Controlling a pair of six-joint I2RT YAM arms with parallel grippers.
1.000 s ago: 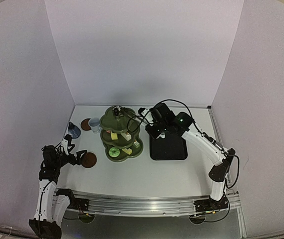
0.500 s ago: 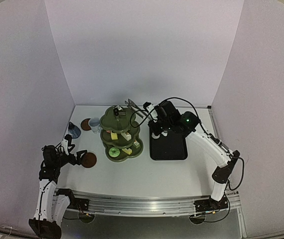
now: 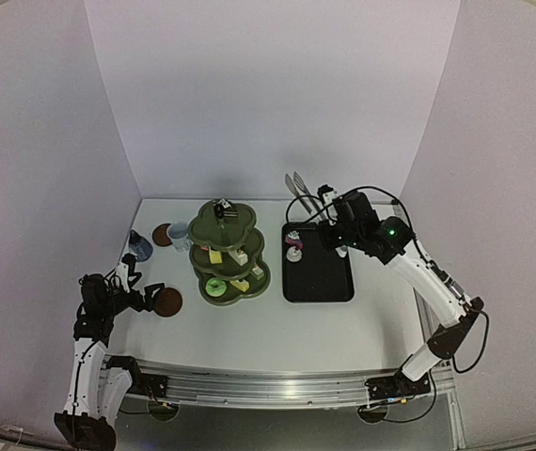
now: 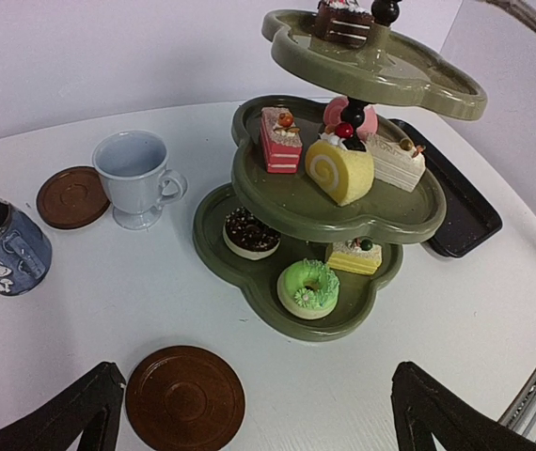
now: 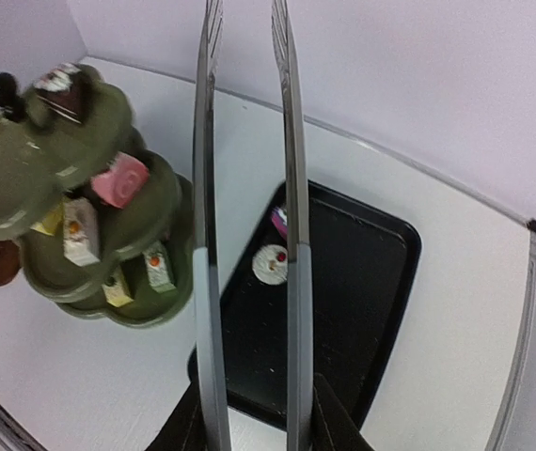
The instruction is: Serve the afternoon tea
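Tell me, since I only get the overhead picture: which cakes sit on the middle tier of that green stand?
Observer: The left wrist view shows a pink layered slice, a yellow swirl roll and a white slice on the middle tier of the stand, with something pink and round behind them.
Operator: And that little blob on the black tray?
Observer: The right wrist view looks down between the tongs held in the right pincer: it is a small white cake with a red dot on top, with a pink one next to it.
Operator: Any tea in the mug?
Observer: From the left wrist view the mug looks empty inside.
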